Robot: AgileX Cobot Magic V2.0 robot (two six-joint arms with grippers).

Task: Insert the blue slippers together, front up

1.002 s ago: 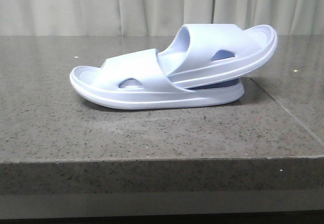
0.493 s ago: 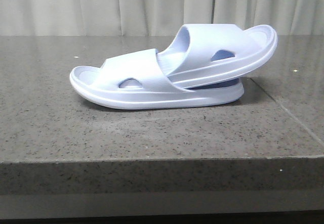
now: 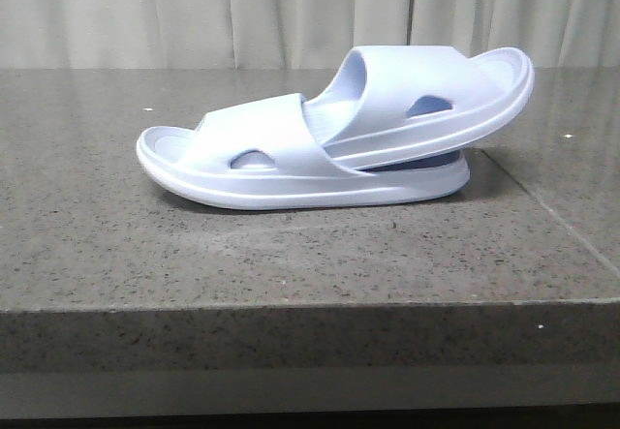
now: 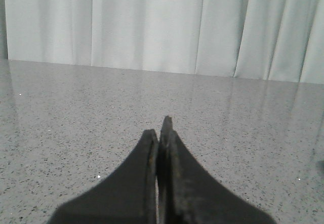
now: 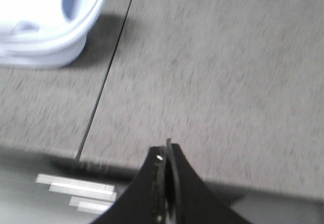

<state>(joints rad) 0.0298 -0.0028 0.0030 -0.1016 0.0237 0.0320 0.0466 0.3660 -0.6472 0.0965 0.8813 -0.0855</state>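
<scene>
Blue slippers nested on grey speckled worktop, mid-frame in front view. Lower slipper flat on sole, toe twd robot's left. Upper slipper w/ heel end pushed under lower one's strap, other end tilted up twd right. Left claw pinched closed, empty, above bare worktop. Right claw closed too, empty, near worktop edge, apart from slippers. Pale curtain behind.
</scene>
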